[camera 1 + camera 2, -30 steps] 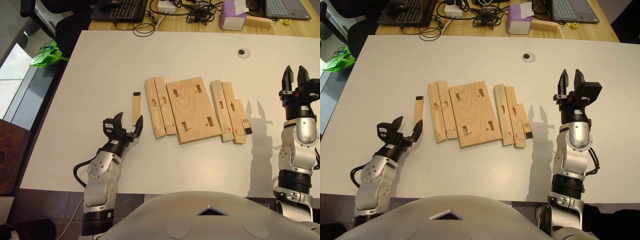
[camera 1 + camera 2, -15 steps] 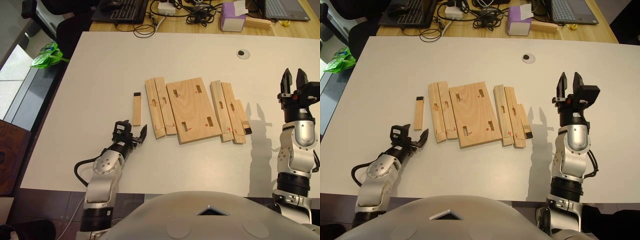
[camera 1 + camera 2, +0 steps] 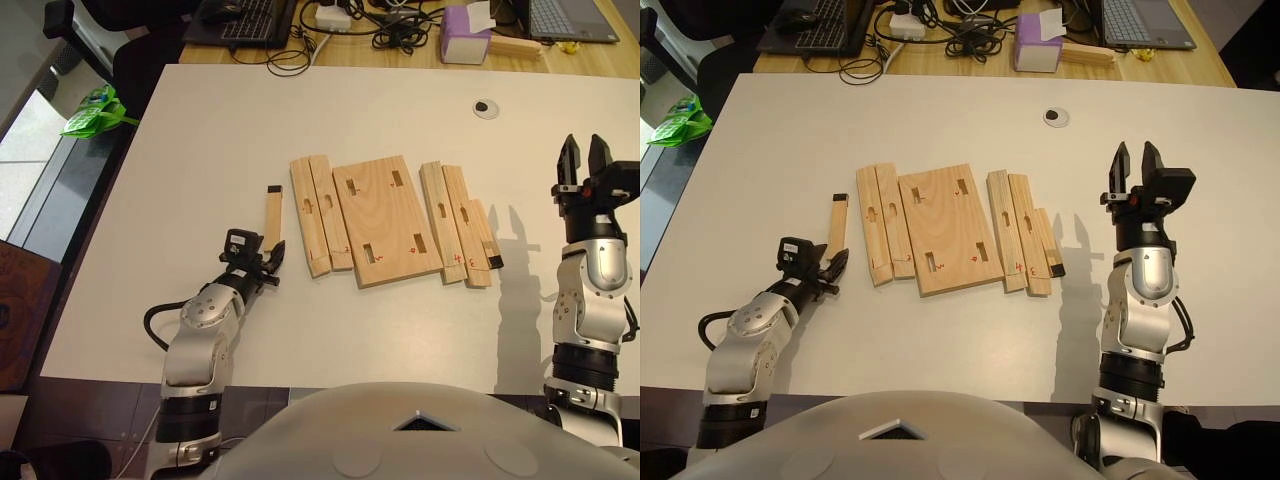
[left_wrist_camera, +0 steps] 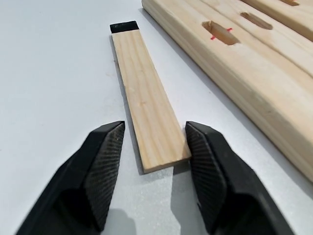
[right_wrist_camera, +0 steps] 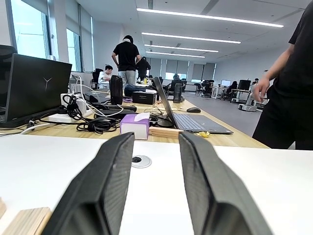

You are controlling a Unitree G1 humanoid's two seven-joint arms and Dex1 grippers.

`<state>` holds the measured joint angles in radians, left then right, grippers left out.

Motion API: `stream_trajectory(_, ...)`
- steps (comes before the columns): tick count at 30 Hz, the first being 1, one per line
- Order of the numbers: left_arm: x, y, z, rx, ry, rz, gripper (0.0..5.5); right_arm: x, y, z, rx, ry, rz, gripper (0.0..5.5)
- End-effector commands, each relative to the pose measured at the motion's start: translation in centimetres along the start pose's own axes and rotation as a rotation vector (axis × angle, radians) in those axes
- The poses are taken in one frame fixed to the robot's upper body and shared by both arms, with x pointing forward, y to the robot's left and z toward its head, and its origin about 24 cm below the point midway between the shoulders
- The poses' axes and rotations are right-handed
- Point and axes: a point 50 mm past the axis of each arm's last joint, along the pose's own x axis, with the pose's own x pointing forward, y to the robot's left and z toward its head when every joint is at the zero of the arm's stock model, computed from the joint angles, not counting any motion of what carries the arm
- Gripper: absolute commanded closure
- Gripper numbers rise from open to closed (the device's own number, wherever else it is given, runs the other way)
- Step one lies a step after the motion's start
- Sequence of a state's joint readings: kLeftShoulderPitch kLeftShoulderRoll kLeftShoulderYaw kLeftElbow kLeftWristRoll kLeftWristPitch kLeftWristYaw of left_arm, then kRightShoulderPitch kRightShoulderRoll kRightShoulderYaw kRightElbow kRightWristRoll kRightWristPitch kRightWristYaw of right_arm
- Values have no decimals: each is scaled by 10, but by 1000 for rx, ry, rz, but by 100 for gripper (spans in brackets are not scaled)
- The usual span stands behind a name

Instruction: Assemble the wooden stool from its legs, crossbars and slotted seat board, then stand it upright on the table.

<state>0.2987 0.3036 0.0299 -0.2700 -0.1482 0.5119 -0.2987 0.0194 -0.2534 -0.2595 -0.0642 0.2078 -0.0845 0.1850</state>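
We see the left claw (image 4: 155, 129) low over the table (image 3: 200, 150) on the robot's left, its two fingers (image 4: 105, 171) spread apart and gripping nothing. The near, bare end of a thin slat (image 4: 142, 103) lies flat between those fingers; one finger sits just beside the slat's corner, and we cannot tell whether it touches, while the other stands a little off. The slat runs away from the claw to its black-tipped far end. Just beside it on the robot's right lie two slotted legs (image 3: 320, 212), side by side and flat, and against them the seat board (image 3: 387, 218) with its four slots facing up. Beyond the board lie two more legs (image 3: 448, 220), with a second short slat (image 3: 483, 240), also black-tipped, at their outer edge. All the pieces are flat and unjoined. The right claw (image 3: 587, 160) is held up above the table's right side, well apart from the wood, its fingers (image 5: 98, 191) apart and holding nothing. A round grommet (image 3: 486, 105) sits in the table beyond the parts.
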Motion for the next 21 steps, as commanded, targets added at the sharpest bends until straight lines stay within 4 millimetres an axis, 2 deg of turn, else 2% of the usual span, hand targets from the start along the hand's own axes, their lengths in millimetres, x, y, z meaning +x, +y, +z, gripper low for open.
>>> stream_trajectory(1, -8, 0, -43, -18, 199, 13, 388, 6, -1, 3, -10, -10, 12, 381)
stream_trajectory(4, -7, -1, -44, -26, 194, 22, 418, 9, -2, 4, -13, -16, 22, 381)
stream_trajectory(9, 0, 6, -36, -59, 116, 128, 419, 15, -3, 6, -17, -26, 35, 381)
stream_trajectory(14, 6, 20, 7, -68, -131, 228, 419, 19, -4, 8, -36, -42, 42, 381)
stream_trajectory(17, 4, 28, 31, -34, -246, 290, 419, 30, -4, 10, -62, -58, 63, 381)
stream_trajectory(21, 3, 30, 68, 64, -413, 369, 419, 49, -7, 24, -125, -126, 67, 381)
